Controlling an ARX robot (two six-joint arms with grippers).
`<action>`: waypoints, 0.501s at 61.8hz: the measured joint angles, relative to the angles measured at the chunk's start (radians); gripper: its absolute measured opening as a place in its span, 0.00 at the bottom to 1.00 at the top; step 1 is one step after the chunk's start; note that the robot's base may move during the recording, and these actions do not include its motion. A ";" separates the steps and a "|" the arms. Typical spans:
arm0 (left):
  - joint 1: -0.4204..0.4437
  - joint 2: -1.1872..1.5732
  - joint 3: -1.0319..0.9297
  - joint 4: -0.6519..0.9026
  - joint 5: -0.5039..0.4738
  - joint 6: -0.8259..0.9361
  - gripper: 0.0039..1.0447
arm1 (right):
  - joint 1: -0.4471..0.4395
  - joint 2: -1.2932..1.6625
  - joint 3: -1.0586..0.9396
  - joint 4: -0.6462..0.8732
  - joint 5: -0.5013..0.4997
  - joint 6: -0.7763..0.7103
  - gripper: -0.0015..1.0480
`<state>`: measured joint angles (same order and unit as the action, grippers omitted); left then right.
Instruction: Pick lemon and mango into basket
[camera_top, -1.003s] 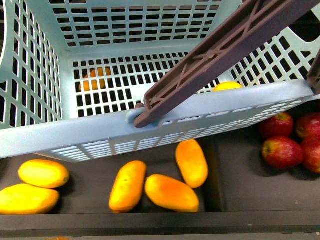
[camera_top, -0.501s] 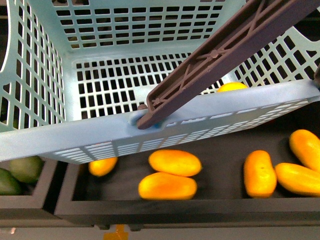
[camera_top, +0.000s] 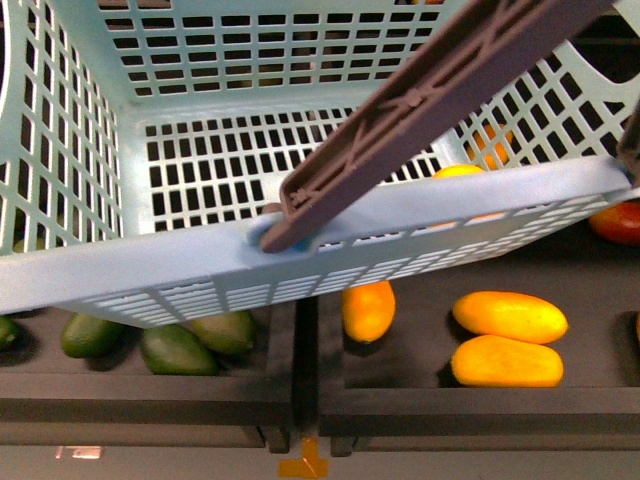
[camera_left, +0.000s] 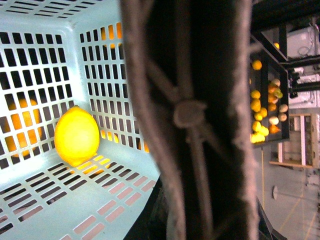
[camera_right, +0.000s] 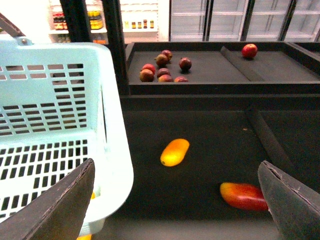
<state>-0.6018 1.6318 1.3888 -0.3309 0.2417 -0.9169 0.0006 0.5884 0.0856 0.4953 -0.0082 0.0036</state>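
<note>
Right fingers (camera_right: 60, 210) spread, empty; mango (camera_right: 174, 152) on shelf (camera_right: 215, 145) ahead between them. Left fingers hidden, grip: cannot tell. Lemon (camera_left: 76, 135) already in basket (camera_top: 150, 270). Front view slid sideways; dark green fruits (camera_top: 178, 350) now in sight. Mango pick next.

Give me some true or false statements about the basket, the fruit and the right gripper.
The bright yellow oval lemon lies inside the light teal slotted plastic basket. True.
The right gripper is shut on an elongated yellow-orange mango. False: it is open and empty; the mango lies on the dark shelf.
Dark green oval fruits lie in the compartment left of the mangoes. True.
Red apples lie in the basket. False: only the lemon shows inside.
</note>
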 joint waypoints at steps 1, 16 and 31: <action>0.000 0.000 0.000 0.000 -0.006 0.001 0.04 | 0.000 0.000 0.000 0.000 0.001 0.000 0.92; -0.009 0.000 0.000 0.000 0.019 0.002 0.04 | -0.001 0.000 0.000 0.000 0.008 0.000 0.92; -0.018 0.000 0.000 0.002 0.028 0.002 0.04 | -0.095 0.280 0.285 -0.564 0.325 0.494 0.92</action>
<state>-0.6201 1.6318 1.3888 -0.3290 0.2695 -0.9154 -0.0940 0.8688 0.3706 -0.0685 0.3172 0.4976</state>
